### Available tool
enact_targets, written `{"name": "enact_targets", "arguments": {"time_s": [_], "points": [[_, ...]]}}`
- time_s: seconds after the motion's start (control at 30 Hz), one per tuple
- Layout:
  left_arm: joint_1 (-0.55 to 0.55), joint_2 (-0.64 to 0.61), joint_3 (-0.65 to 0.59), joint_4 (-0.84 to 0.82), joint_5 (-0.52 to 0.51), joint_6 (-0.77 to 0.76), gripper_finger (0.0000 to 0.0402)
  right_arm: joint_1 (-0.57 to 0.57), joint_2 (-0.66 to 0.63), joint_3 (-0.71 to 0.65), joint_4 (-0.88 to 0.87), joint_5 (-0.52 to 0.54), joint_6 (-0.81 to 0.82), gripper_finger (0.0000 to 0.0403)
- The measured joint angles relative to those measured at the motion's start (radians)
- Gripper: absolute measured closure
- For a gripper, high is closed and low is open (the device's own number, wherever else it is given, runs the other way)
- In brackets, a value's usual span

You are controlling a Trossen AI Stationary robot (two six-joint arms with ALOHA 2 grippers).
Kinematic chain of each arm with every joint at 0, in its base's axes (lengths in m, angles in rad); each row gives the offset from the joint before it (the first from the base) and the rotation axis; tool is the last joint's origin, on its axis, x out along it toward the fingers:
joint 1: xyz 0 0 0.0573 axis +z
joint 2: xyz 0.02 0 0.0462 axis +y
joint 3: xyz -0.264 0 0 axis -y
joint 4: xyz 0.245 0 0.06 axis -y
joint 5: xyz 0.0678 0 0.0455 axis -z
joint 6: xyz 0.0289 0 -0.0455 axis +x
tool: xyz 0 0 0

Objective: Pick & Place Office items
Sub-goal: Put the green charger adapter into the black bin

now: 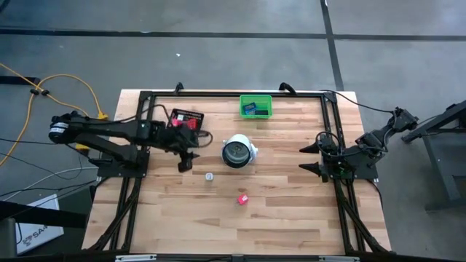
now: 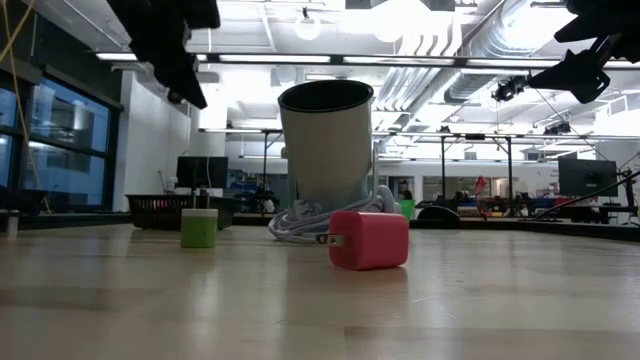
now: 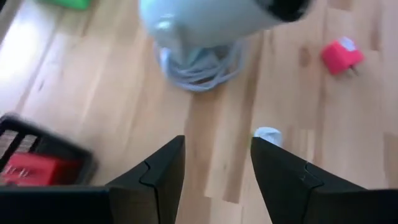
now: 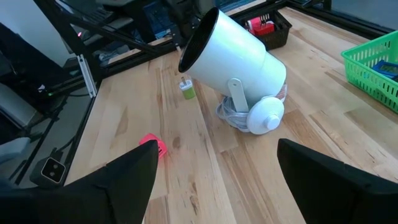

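Note:
A pink block [image 1: 242, 198] with metal prongs lies on the wood, also in the low view [image 2: 370, 240] and both wrist views [image 3: 341, 56] [image 4: 152, 148]. A small green-and-white piece [image 1: 209, 176] [image 2: 199, 227] [image 4: 186, 91] stands left of it. My left gripper [image 1: 186, 161] [image 3: 217, 162] hangs open above the table, between the black mesh tray and that small piece [image 3: 267, 134]. My right gripper [image 1: 313, 159] [image 4: 214, 180] waits open near the table's right edge. Blue flat pieces [image 1: 255, 109] lie in the green bin; red pieces [image 1: 182, 122] [image 3: 31, 169] lie in the tray.
A large white round object with a dark face [image 1: 237, 151] [image 4: 233, 68] lies tilted on its coiled white cable [image 3: 199, 68] at mid-table. The green bin [image 1: 266, 102] sits at the far edge, the black mesh tray [image 1: 191, 114] far left. Bare wood lies toward the near edge.

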Motion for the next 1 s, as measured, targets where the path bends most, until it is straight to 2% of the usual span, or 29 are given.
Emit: {"name": "enact_targets", "arguments": {"time_s": [0.3, 0.57, 0.77, 1.0], "points": [[-0.199, 0.055, 0.001, 0.034, -0.095, -0.085, 0.0224, 0.000, 0.000, 0.000, 0.000, 0.000, 0.000, 0.0086], [-0.354, 0.151, 0.001, 0.047, -0.226, -0.158, 0.0224, 0.000, 0.000, 0.000, 0.000, 0.000, 0.000, 0.0086], [-0.383, 0.248, 0.000, 0.077, -0.238, -0.184, 0.0224, 0.000, 0.000, 0.000, 0.000, 0.000, 0.000, 0.0086], [-0.351, 0.312, 0.000, 0.098, -0.249, -0.175, 0.0224, 0.000, 0.000, 0.000, 0.000, 0.000, 0.000, 0.0086]]}}
